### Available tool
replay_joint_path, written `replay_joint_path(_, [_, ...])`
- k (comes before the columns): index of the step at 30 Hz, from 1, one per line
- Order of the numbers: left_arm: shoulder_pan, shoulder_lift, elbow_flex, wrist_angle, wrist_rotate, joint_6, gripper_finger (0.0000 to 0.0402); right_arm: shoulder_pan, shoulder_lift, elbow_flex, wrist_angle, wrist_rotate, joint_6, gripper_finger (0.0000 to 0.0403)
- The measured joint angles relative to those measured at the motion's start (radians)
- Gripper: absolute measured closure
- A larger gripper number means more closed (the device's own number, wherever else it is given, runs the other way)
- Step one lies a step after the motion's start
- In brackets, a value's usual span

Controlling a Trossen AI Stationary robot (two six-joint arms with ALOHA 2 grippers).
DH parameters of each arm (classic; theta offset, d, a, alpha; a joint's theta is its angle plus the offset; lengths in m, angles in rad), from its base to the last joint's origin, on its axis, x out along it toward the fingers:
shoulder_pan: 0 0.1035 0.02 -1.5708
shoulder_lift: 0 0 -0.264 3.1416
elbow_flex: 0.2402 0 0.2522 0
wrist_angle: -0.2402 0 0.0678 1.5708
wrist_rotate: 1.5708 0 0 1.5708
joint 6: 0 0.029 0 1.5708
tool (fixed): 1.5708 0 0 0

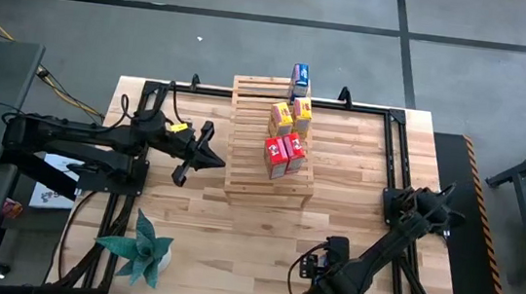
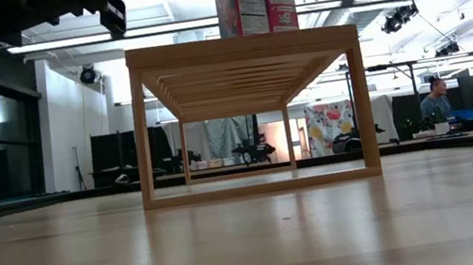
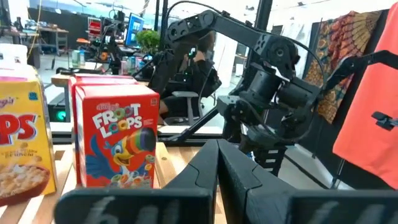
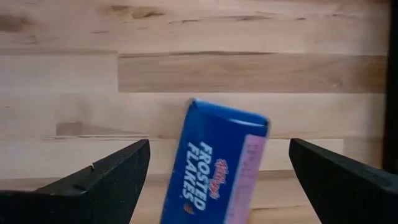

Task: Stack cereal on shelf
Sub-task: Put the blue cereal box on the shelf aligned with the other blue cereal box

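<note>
High view, left to right: teal plant (image 1: 139, 252) sits at the near left corner of the table (image 1: 355, 201), well away from everything else.
Left gripper (image 1: 215, 158): jaws shut tight on nothing, hovering just left of the shelf, pointing at it.
Shelf (image 1: 247, 155): light-wood slatted rack in the middle of the table, running near to far.
Red boxes (image 1: 283, 155): two of them standing side by side on the near part of the shelf, right half. From the left wrist view it's Froot Loops on the front.
Yellow boxes (image 1: 290, 117): pair right behind the reds, further back on the rack.
Blue box (image 1: 300, 79): one, at the far end of the shelf.
Right gripper (image 1: 312, 281): down at the near right of the table, jaws spread wide.
Frosted Flakes box (image 4: 214, 168): blue, tilted, sitting between those open fingers in the right wrist view; can't tell if they're touching it.
</note>
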Motion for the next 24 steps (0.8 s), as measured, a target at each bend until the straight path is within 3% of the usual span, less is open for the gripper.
replay_joint_path(11, [0.002,0.0,0.0,-0.013,0.0,-0.002,0.0401,0.0,0.096,0.0,0.007,0.045,-0.037,0.0025])
replay_joint_path(18, [0.002,0.0,0.0,-0.005,-0.009,0.013,0.0401,0.0,0.132,0.0,0.011,-0.034,-0.025,0.0029])
replay_joint_path(24, [0.002,0.0,0.0,-0.005,-0.011,0.014,0.0401,-0.002,0.135,0.0,0.019,-0.048,-0.011,0.006])
